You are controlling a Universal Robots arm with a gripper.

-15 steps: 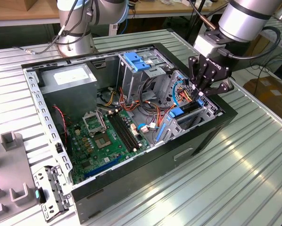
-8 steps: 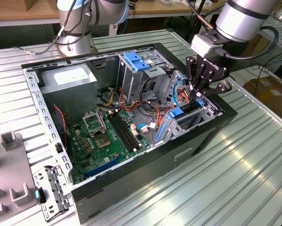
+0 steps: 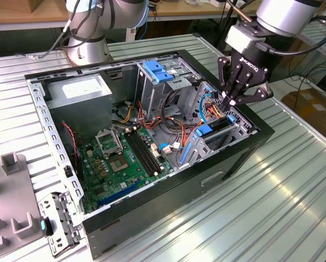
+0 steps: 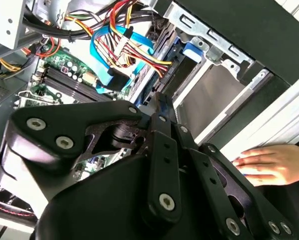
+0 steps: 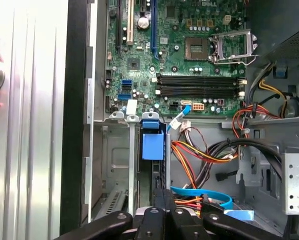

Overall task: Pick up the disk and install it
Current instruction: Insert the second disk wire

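We count one open computer case (image 3: 228, 164), one motherboard (image 3: 125, 164), one power supply (image 3: 78, 93), one drive cage (image 3: 163, 73) and one gripper (image 3: 235, 98) in the exterior view; one person's hand (image 4: 274, 165) in the second wrist view.

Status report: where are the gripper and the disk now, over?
Gripper low over drive bay. Disk on edge in bay, below gripper. Person's hand beside case.

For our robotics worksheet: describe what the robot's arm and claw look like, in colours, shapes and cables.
The arm is made of rounded silver-grey segments with a blue joint ring near its base. A black cable loops beside its wrist. The claw is matt black, with white lettering on its body, angular linked fingers and silver pivot pins.
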